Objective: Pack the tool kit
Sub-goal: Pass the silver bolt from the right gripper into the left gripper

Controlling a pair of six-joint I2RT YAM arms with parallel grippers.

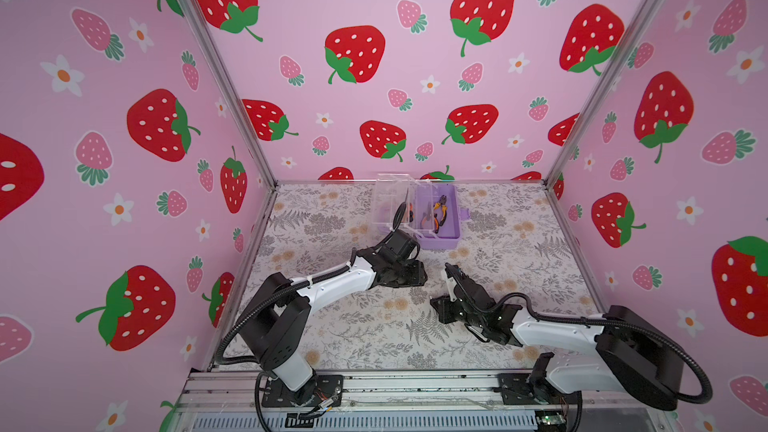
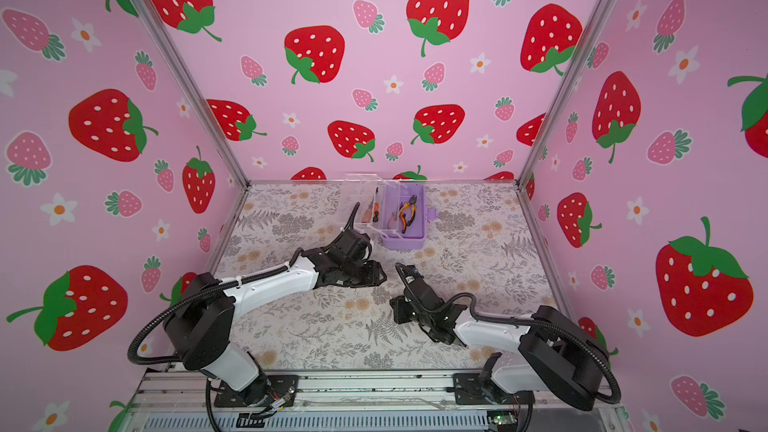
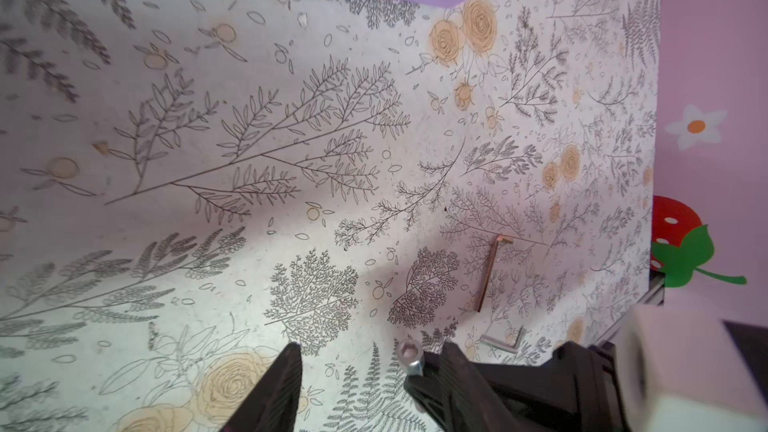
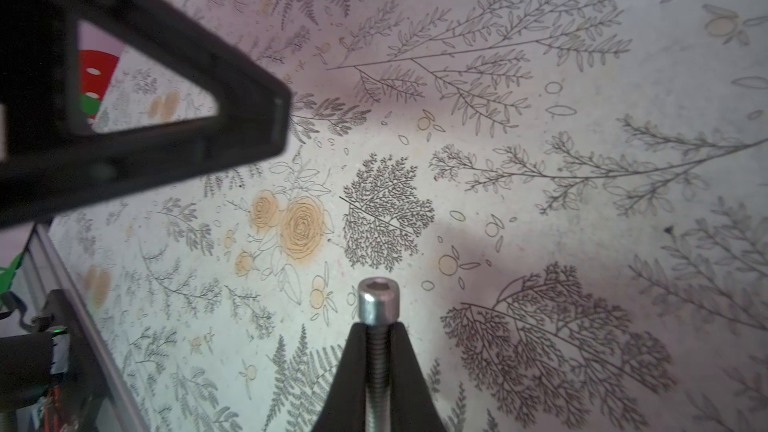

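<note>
Steel bolt (image 4: 379,305) pinched in right fingers (image 4: 349,380) — top views hide it.

Pink walls (image 1: 374,2) with big red strawberries stand all around me. Low in the frame, my table (image 1: 340,326) shows grey leaves and yellow flowers.

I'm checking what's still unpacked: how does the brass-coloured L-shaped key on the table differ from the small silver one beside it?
The brass-coloured L-shaped metal key is longer than the silver L-shaped metal key. The brass key has a long shank and a tiny bent end; the silver key's two arms are nearer equal. Both lie flat on the floral table.
</note>
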